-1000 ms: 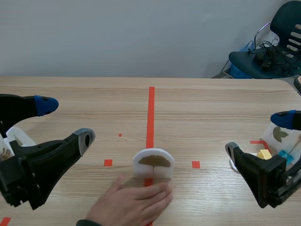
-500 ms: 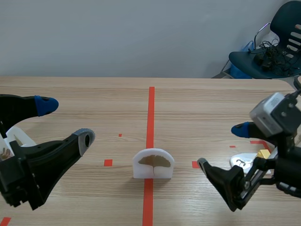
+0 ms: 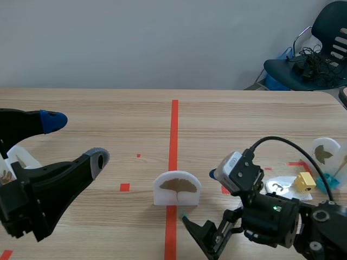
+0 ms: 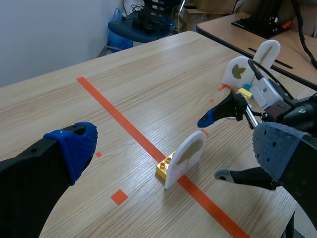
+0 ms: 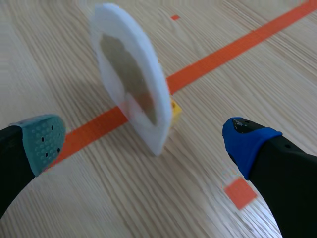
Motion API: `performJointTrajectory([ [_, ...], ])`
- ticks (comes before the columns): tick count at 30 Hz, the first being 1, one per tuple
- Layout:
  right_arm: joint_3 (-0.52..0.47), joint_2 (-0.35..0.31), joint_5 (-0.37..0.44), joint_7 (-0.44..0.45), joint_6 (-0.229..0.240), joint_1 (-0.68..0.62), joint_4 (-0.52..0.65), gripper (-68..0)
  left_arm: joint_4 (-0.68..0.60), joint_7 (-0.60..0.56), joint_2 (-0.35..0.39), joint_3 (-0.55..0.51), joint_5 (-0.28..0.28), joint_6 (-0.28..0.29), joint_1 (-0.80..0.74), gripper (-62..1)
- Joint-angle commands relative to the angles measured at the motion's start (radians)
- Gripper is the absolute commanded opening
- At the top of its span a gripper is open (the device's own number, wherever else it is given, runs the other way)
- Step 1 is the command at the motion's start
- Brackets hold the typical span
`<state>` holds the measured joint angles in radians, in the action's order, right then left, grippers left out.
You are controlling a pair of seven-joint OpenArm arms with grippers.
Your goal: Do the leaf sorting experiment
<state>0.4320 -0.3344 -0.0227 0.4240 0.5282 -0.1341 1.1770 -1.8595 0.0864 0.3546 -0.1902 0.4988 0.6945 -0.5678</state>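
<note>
Sorting looks early. The brown-leaf card [image 3: 177, 188] stands upright on its yellow brick [image 4: 165, 170] over the tape line and isn't gripped yet. A green-leaf card [image 3: 324, 153] stands off beyond the right arm; can't tell if it's sorted or waiting.

Right jaws are wide open and empty. The brown-leaf card is just ahead of them, in line with the gap, nearer the grey-green pad [image 5: 42, 141], no contact.

Left jaws are wide open and empty, with the card ahead and well apart.

Remaining, I'd judge: close in, grip, carry to its group.
</note>
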Motion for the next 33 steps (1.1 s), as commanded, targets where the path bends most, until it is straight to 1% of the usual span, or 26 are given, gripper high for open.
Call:
performJointTrajectory([
  [1,0.003,0.006,-0.006,0.03,-0.004,0.023,0.018,0.4,-0.019,-0.015,-0.002,-0.002,0.014,0.002,0.003,1.4],
  [3,0.022,0.025,-0.019,0.033,-0.011,0.039,-0.003,0.4,-0.019,-0.015,-0.002,-0.002,0.014,0.002,0.003,1.4],
  [8,0.056,0.064,-0.02,0.031,-0.015,0.065,-0.06,0.3,-0.019,-0.015,-0.002,-0.002,0.014,0.002,0.003,1.4],
  [10,0.07,0.072,-0.02,0.031,-0.015,0.07,-0.079,-8.8,-0.019,-0.015,-0.002,-0.002,0.014,0.002,0.003,1.4],
  [14,0.079,0.071,-0.02,0.027,-0.015,0.067,-0.089,-31.1,-0.019,-0.015,-0.002,-0.002,0.014,0.002,0.003,1.4],
  [21,0.079,0.071,-0.02,0.042,-0.015,0.068,-0.09,-56.5,-0.019,-0.015,-0.002,-0.002,0.014,0.002,0.003,1.4],
  [23,0.077,0.071,-0.02,0.066,-0.015,0.067,-0.09,-61.3,-0.019,-0.015,-0.002,-0.002,0.014,0.002,0.003,1.4],
  [25,0.077,0.064,-0.019,0.108,-0.015,0.067,-0.09,-61.6,-0.019,-0.015,-0.002,-0.002,0.014,0.002,0.003,1.4],
  [27,0.053,0.057,-0.019,0.148,-0.015,0.064,-0.084,-61.6,-0.019,-0.015,-0.002,-0.002,0.013,0.002,0.003,1.4],
  [28,0.032,0.054,-0.018,0.165,-0.012,0.058,-0.076,-61.6,-0.019,-0.015,-0.002,-0.002,0.013,0.002,0.003,1.4],
  [31,-0.055,0.037,-0.012,0.166,-0.01,0.017,-0.015,-61.6,-0.019,-0.015,-0.002,-0.002,0.014,0.002,0.003,1.4],
  [33,-0.126,0.026,0.015,0.163,0.001,-0.027,0.043,-61.6,-0.019,-0.015,0.002,-0.002,0.014,0.002,0.003,1.4],
])
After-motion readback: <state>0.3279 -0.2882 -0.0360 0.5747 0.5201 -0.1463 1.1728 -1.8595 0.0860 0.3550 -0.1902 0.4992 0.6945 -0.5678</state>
